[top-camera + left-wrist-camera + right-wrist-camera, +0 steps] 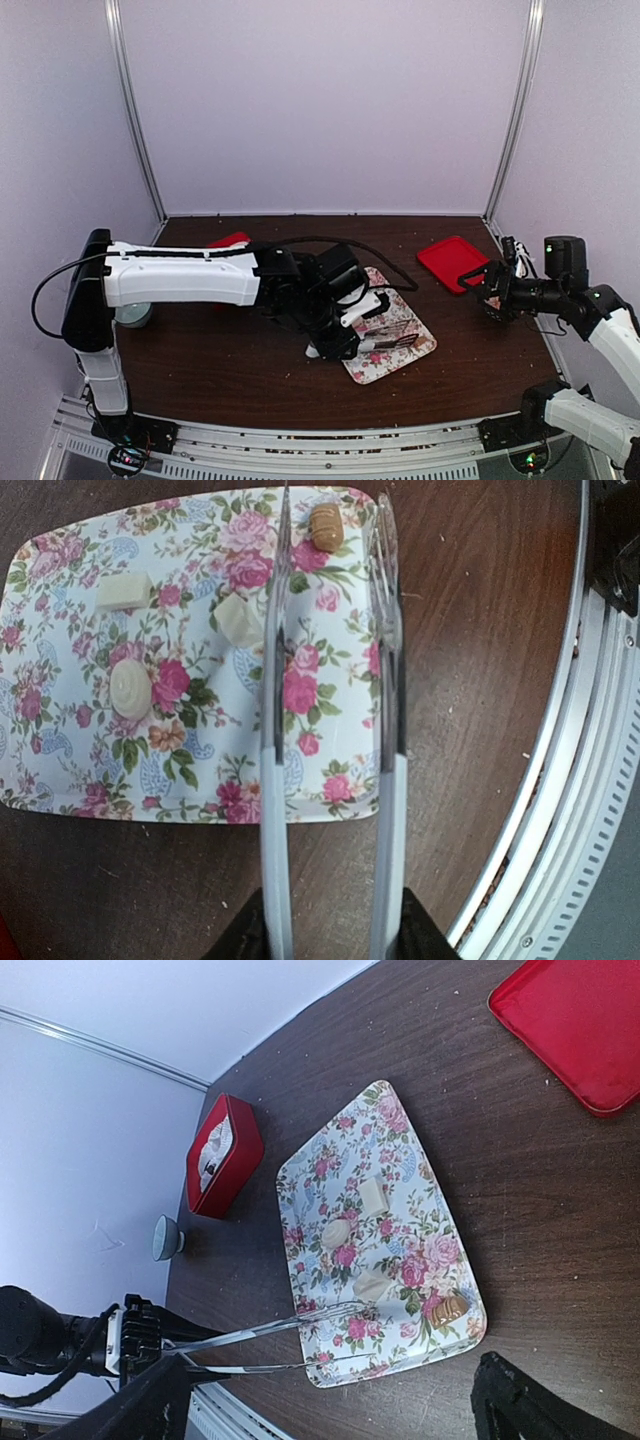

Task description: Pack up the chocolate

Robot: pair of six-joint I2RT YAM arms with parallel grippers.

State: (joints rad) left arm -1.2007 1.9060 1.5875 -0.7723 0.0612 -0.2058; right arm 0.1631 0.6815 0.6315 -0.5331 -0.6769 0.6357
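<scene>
A floral tray point(60, 750) lies on the brown table; it also shows in the top view point(420, 345) and the right wrist view point(400, 1130). On it lie a tan-brown chocolate point(326, 525) point(449, 1307) and three pale cream lumps point(123, 590) point(238, 620) point(131, 688). My left gripper point(330, 935) point(335, 335) is shut on metal tongs point(273, 730) point(280, 1328). The tongs' arms stand apart over the tray's near part, their tips on either side of the tan-brown chocolate, not closed on it. My right gripper point(487, 290) point(330, 1375) is open and empty, above the table right of the tray.
A red box point(222, 1155) point(230, 240) stands at the back left. A red lid point(453, 262) point(575, 1025) lies at the back right. A small grey cup point(165, 1238) sits by the left arm. The metal rail point(560, 810) runs along the near edge.
</scene>
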